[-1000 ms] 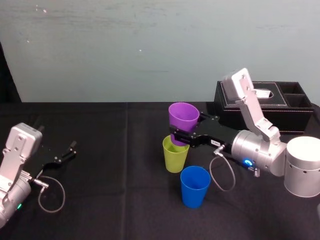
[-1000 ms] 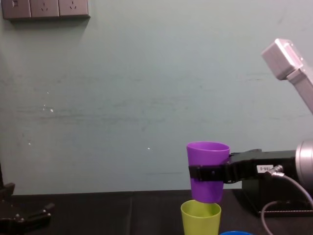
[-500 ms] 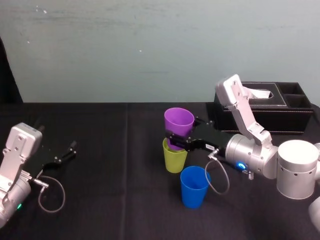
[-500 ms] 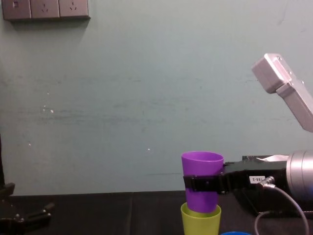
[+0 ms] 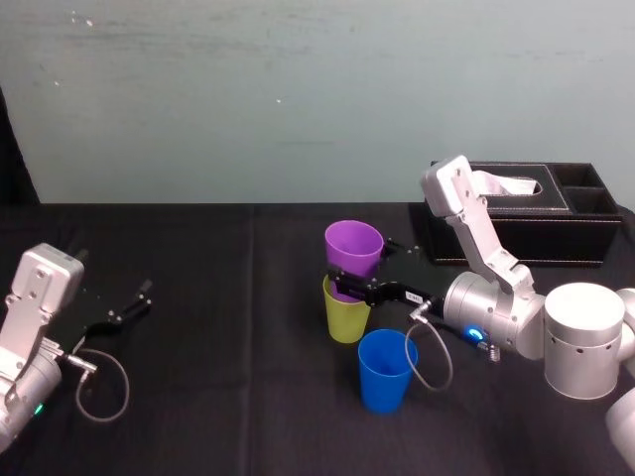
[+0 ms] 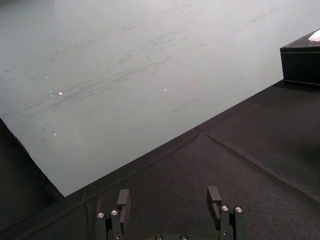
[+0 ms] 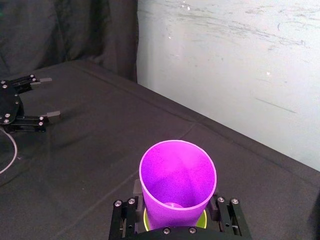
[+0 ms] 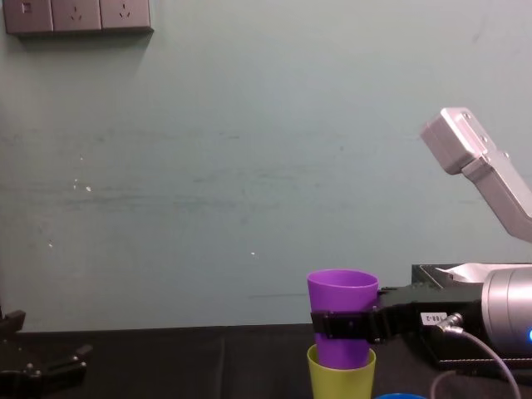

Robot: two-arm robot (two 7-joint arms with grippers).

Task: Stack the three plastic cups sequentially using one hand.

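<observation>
Head view: mid-frame, the right gripper [image 5: 349,288] pinches the purple cup [image 5: 354,246] round its lower wall, the base partly sunk into the yellow-green cup [image 5: 346,315]. The blue cup [image 5: 386,369] stands apart, just below and to their right. The left gripper [image 5: 124,305] lies parked at the left edge.

Left wrist view: its fingers are spread on nothing.

Right wrist view: bottom centre, fingers press both sides of the purple cup.

Chest view: lower centre-right, purple sits partway inside green.

These tumblers look light, thin and slick to me. A gentle mid-wall hold seems best, since they may flex.
</observation>
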